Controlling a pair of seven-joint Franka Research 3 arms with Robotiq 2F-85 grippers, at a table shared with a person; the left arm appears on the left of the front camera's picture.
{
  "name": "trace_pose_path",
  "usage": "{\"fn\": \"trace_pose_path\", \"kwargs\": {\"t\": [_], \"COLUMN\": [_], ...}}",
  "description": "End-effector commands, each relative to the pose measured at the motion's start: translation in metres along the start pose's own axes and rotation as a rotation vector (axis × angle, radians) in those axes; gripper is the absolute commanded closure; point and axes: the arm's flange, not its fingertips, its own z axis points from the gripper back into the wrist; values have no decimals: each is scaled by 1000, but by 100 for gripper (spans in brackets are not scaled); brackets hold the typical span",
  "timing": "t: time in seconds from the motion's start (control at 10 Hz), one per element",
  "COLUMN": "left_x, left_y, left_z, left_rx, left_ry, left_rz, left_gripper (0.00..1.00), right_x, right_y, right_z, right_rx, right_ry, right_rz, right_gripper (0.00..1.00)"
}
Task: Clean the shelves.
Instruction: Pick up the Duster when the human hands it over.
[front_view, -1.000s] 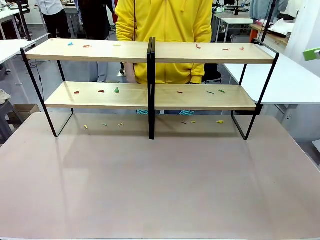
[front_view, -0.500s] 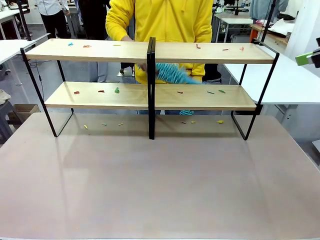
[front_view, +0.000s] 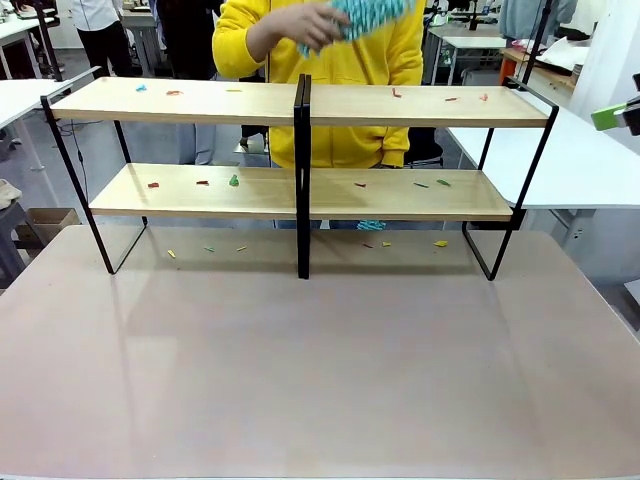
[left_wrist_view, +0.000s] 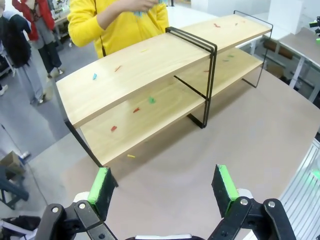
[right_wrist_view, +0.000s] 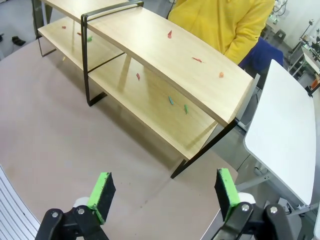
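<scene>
When looking from the front, found the shelves (front_view: 260, 192) standing across the far part of the grey-beige tabletop (front_view: 320, 380), two units side by side, black frames meeting at the middle. Counted small coloured scraps (front_view: 173, 92) strewn on both top boards, more on the lower boards, a few on the tabletop underneath. Saw a person (front_view: 340, 60) in a yellow top right behind the rack, one hand (front_view: 315, 25) held above the top boards and clutching a teal-and-white fluffy thing (front_view: 365, 14), too blurred to name. Found the left gripper (left_wrist_view: 163, 184) hovering over the tabletop, well apart from the rack's left end, green pads spread wide, nothing between. Found the right gripper (right_wrist_view: 164, 194) likewise gaping and empty, hanging off the rack's right end near a white table (right_wrist_view: 285, 125). Noted neither gripper touching shelves or scraps.
</scene>
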Motion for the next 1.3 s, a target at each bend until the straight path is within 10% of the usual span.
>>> {"fn": "trace_pose_path", "kwargs": {"t": [0.0,0.1,1.2], "left_x": [-119,0,0], "left_y": [-62,0,0], "left_z": [-37,0,0], "left_rx": [26,0,0], "left_ry": [14,0,0], "left_rz": [-13,0,0], "left_gripper": [0,0,0], "right_x": [-46,-46,-27], "right_y": [29,29,56], "right_z": [-15,-16,23], "right_rx": [-18,-18,-6], "right_ry": [-13,-11,-46], "right_rz": [38,41,-364], "right_gripper": [0,0,0]}}
